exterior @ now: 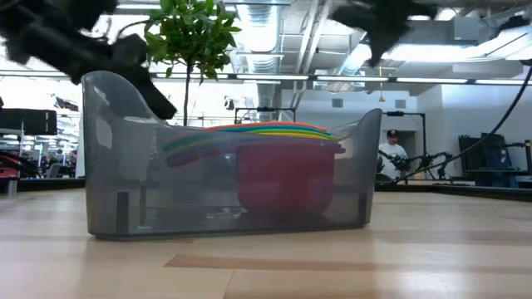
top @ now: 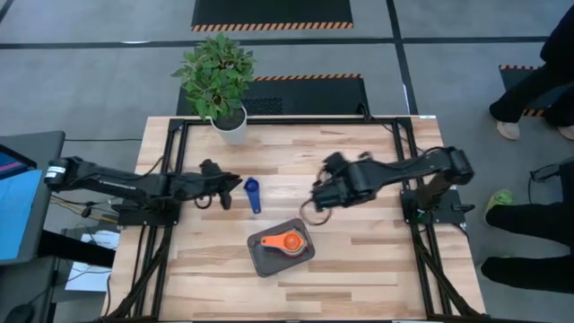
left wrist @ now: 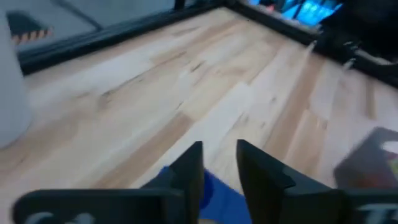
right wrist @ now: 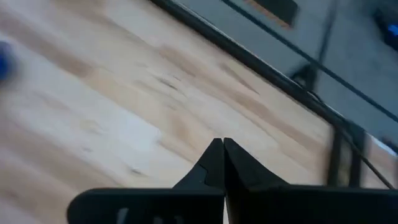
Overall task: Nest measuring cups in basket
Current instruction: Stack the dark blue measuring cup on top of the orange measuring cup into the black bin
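The grey basket [top: 260, 257] stands near the table's middle front and holds nested measuring cups, the orange one [top: 287, 242] on top. In the low view the red cup [exterior: 287, 178] shows through the basket wall [exterior: 125, 166]. A dark blue cup [top: 253, 194] lies alone on the wood left of centre. My left gripper [top: 237, 183] is beside it, open, and the blue cup [left wrist: 214, 190] shows low between its fingers. My right gripper [top: 314, 202] hangs shut above the table, right of centre, with nothing in it. My left gripper stands open to the left of the blue cup [left wrist: 217, 186]. The fingers do not touch it.
A white pot [top: 230, 127] with a green plant stands at the far edge, left of centre. Black frame rails [top: 170, 179] run along the table's left and right sides. People's legs and shoes [top: 538, 81] show beyond the right edge.
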You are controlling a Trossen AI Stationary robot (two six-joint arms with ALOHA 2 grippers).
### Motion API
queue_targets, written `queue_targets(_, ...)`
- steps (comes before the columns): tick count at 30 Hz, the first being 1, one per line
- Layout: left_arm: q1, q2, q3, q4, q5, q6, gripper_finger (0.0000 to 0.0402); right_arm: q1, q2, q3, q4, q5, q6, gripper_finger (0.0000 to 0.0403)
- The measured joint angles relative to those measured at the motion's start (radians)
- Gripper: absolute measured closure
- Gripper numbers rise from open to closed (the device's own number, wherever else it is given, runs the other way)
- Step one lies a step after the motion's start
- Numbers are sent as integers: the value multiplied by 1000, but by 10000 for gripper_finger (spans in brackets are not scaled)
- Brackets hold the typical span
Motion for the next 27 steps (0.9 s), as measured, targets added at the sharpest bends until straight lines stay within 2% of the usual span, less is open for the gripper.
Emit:
queue_targets(3,44,132,72,18,39,-63,281,-2,-83,-172,-27,-9,174,385)
queue_targets(7,98,298,155,-24,75,-179,235,-5,-161,-376,26,-32,339,370)
queue_targets(12,143,510,279,-123,142,-243,206,9,-199,-546,203,-55,341,374)
queue_targets(17,154,711,410,-215,231,-197,203,32,-201,-601,276,-74,319,386)
queue_targets(20,154,784,506,-326,211,-146,203,53,-199,-603,280,-70,320,387)
queue_targets(27,136,775,694,-505,102,-30,203,94,-196,-605,284,-74,317,373)
